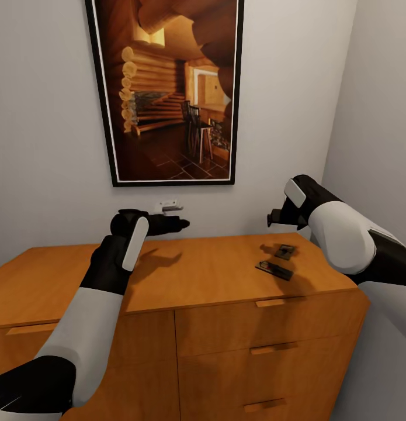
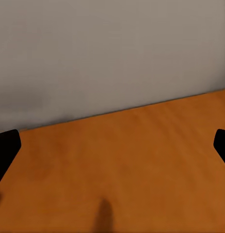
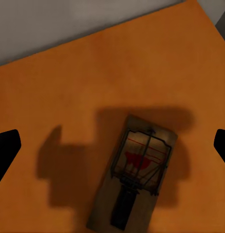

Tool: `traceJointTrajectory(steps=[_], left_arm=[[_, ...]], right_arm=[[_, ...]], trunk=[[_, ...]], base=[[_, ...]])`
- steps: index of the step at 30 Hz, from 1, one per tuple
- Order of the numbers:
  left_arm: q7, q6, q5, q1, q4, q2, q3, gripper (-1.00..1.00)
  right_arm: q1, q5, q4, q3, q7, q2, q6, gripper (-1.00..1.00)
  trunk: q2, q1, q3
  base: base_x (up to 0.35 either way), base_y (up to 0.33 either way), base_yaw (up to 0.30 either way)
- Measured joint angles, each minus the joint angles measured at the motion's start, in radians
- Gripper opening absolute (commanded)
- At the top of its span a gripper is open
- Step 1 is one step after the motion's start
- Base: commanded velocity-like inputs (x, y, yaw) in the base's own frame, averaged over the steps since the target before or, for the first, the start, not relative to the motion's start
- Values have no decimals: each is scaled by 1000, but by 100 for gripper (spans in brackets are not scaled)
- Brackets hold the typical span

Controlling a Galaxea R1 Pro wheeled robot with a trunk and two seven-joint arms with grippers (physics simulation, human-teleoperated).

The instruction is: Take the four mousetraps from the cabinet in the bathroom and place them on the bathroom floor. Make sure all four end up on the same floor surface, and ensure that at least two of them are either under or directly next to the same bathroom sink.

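Head view showed the robot in front of the cabinet, with two mousetraps lying on its top near the right end. One lay closer to the front edge, and the other trap sat just behind it, close but apart. No other traps could be seen.

The right gripper hung above those traps with nothing in it. In the right wrist view its two dark fingertips sat far apart at the edges, so the jaws were wide. One mousetrap lay between the jaws and below them, flat on the wood, in the gripper's own shadow.

The left gripper hung over the back of the cabinet top, near the wall. Its jaws were wide too, with only bare wood between them.

The step in hand looked like picking up a trap with the right gripper. Next, it would likely need to go straight down over the trap. The trap was thin and flat, so the jaws would have to come very low and squeeze its long sides. It might slip.
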Motion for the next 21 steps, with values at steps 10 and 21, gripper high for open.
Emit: traceJointTrajectory(steps=[10,21], left_arm=[[0,0,0,0,18,-1,-1,100],[0,0,-1,0,20,0,-1,100]], right_arm=[[1,0,0,0,0,-2,0,100],[0,0,0,1,0,-5,0,100]], trunk=[[-63,34,-28],[-63,35,-28]], base=[[0,0,0],[0,0,0]])
